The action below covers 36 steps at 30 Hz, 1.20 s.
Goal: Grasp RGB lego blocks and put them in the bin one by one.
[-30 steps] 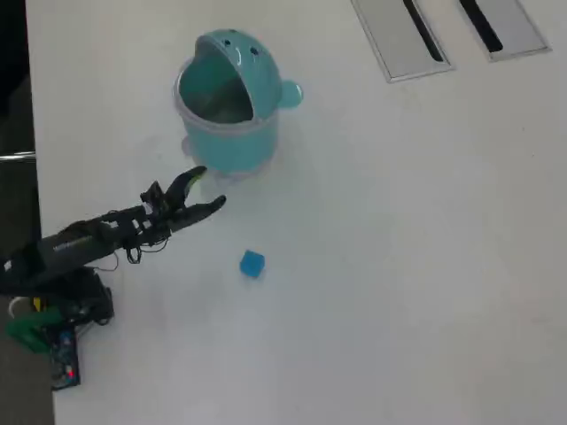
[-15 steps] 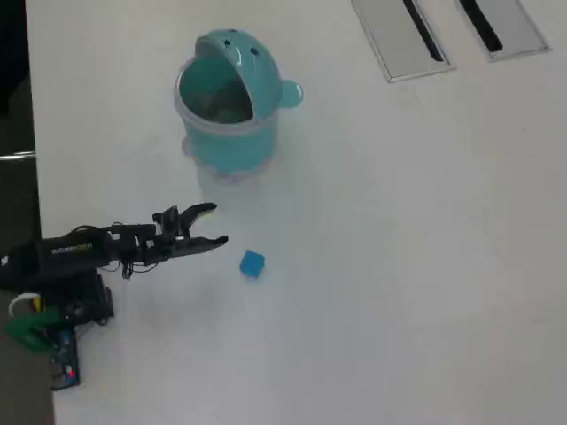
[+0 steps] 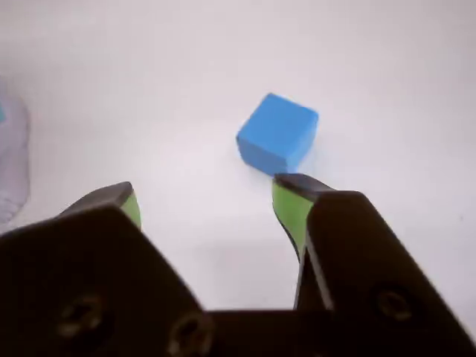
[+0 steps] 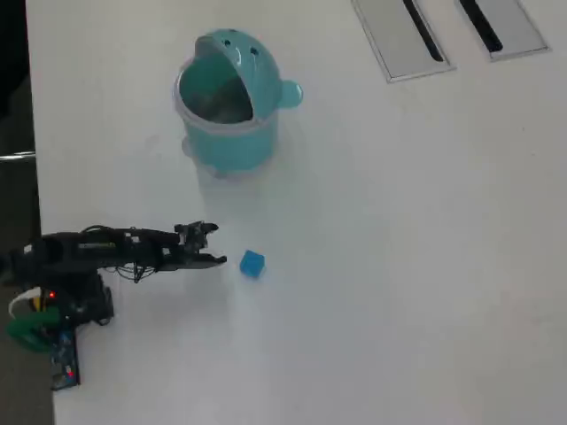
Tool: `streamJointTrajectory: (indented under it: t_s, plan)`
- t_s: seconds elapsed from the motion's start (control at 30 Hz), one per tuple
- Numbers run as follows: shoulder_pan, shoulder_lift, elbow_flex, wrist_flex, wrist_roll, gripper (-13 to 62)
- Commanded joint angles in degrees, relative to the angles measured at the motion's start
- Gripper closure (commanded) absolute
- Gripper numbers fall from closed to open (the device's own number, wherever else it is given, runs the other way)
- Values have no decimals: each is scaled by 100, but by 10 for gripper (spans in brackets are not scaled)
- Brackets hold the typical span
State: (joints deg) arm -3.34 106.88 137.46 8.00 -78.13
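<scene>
Approach step, I reckon. The gripper sits low over the table w/ jaws apart and nothing between them. The blue block lies just ahead of the tips in the wrist view, closer to the right-hand finger. The bin stands well apart, lid tipped open. Next: slide fwd and shift a bit right so the block centres, then close. No red or green block in sight.
</scene>
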Motion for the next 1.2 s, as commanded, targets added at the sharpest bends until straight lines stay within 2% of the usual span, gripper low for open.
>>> streamJointTrajectory:
  t_s: [0.0,0.6,1.17]
  plan:
    - [18,-264,-501,-369,62,170]
    - [554,-2171,-1793,-782,97,169]
    - [712,-3006,-2074,-1477,97,172]
